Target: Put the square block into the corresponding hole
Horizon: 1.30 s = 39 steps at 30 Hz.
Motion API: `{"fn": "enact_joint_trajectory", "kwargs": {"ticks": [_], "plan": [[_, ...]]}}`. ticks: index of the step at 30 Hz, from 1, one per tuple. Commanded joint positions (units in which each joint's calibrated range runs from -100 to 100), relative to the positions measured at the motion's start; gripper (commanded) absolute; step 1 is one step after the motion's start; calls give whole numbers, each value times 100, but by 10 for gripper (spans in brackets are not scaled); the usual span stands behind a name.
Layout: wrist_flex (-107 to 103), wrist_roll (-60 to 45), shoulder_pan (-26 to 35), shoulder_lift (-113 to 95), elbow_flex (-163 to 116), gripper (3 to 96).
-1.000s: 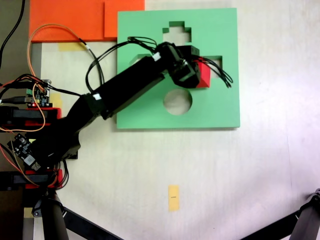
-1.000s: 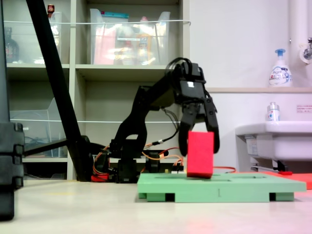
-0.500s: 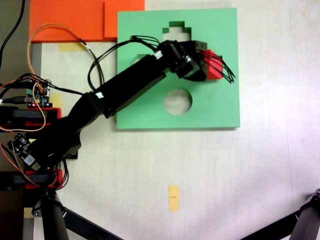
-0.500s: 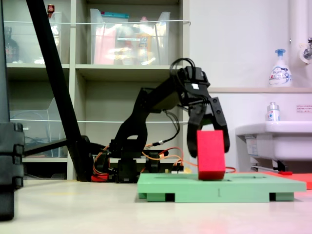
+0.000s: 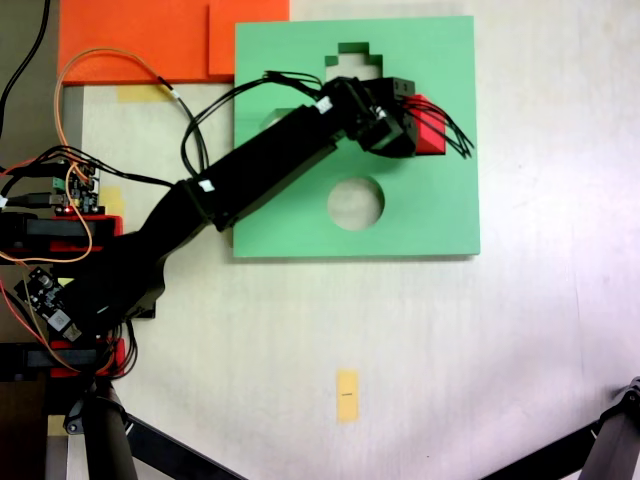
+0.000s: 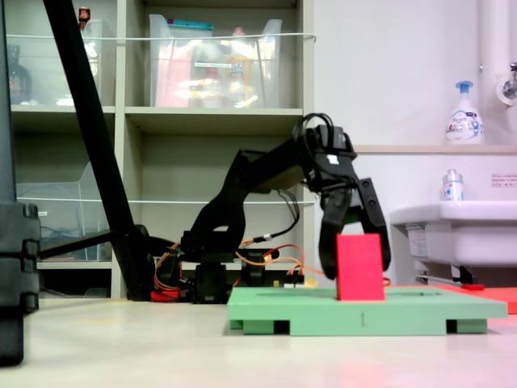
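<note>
Gripping red cube (image 6: 359,267) between fingers | tool (image 6: 354,263) clenched | cube low on green board (image 6: 420,310)

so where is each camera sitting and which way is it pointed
First exterior view: overhead, looking straight down on the green board; the whole arm shows from its base at the left edge to the gripper at the red block.
Second exterior view: near table level, looking sideways across the board toward shelves; the arm shows in profile.
Both exterior views share the arm, the board and the block between the jaws.
</note>
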Motion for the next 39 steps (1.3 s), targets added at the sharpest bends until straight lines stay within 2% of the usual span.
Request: {"fn": "enact_joint_trajectory", "kwargs": {"ticks": [1, 4, 6, 12, 20, 23, 31, 39], "plan": [[163, 93, 5, 30, 232, 166], [173, 103, -15, 225, 252, 166], [211, 78, -15, 365, 322, 213], [298, 29, -49, 588, 402, 240], [539, -34, -83, 784, 421, 539], [568, -20, -103, 784, 421, 584], [722, 59, -103, 700, 491, 954], [442, 44, -20, -291, 491, 954]]}}
